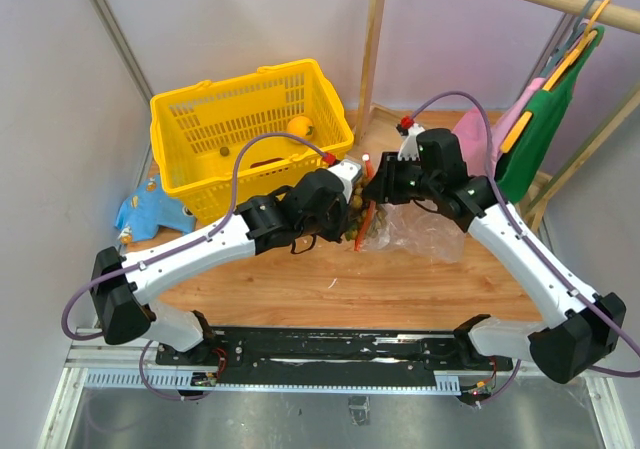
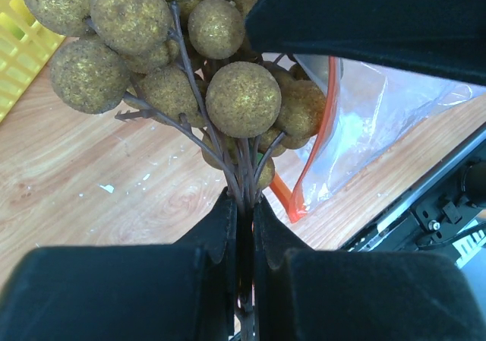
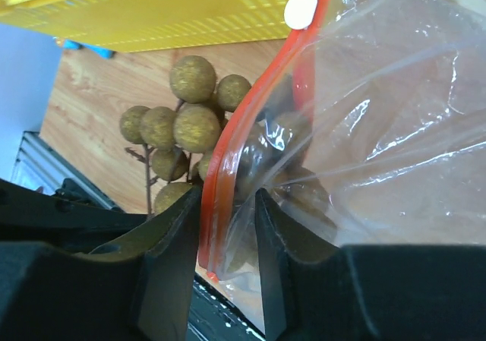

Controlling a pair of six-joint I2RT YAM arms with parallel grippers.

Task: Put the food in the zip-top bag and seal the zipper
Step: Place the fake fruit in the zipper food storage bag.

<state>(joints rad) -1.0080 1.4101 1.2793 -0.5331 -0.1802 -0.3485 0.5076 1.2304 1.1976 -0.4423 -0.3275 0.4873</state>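
Some longans (image 3: 194, 124) show through the zip-top bag (image 3: 395, 128).

White arm links (image 1: 190, 244), black joints (image 1: 120, 307), purple cables (image 1: 452, 93)

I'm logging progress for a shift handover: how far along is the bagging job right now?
Done: nothing bagged for certain. In hand: the left end effector pinches the longan bunch by its stem at the mouth of the zip-top bag; the right end effector straddles the zipper edge, some longans showing through the plastic. Remaining: an orange fruit in the yellow basket, then sealing.
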